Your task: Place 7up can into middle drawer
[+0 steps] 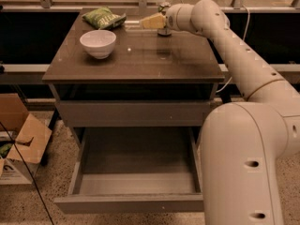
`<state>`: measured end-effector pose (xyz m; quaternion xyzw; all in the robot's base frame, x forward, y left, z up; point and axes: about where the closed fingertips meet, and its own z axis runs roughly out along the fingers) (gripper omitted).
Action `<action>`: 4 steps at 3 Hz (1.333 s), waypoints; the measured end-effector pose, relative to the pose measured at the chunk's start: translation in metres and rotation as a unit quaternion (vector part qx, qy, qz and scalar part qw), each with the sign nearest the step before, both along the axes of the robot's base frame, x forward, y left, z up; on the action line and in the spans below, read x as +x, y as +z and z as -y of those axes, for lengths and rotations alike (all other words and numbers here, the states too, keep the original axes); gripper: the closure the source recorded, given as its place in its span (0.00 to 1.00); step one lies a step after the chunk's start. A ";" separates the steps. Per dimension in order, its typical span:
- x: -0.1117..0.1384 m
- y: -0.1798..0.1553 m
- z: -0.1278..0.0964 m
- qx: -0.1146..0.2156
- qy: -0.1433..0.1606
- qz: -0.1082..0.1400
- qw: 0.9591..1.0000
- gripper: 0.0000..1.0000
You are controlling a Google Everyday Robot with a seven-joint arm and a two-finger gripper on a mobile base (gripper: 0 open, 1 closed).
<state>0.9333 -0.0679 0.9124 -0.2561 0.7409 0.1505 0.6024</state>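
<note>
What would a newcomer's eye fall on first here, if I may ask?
The bulky white robot arm fills the right side, its end effector over the back of the glossy brown tabletop, near a crinkled green snack bag. Below, the wide grey middle drawer stands pulled open.

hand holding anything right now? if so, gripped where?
Cannot tell. The hand is at the back of the tabletop, across the middle of the 7up can and covering that part. Whether it grips the can, and where, does not show.
</note>
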 end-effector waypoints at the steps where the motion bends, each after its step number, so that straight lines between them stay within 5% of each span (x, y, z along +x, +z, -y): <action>1: 0.021 -0.002 -0.001 0.017 -0.021 0.008 1.000 0.00; 2: 0.047 -0.005 0.012 0.043 -0.063 0.013 0.997 0.02; 4: 0.066 -0.007 0.027 0.065 -0.099 0.013 0.993 0.48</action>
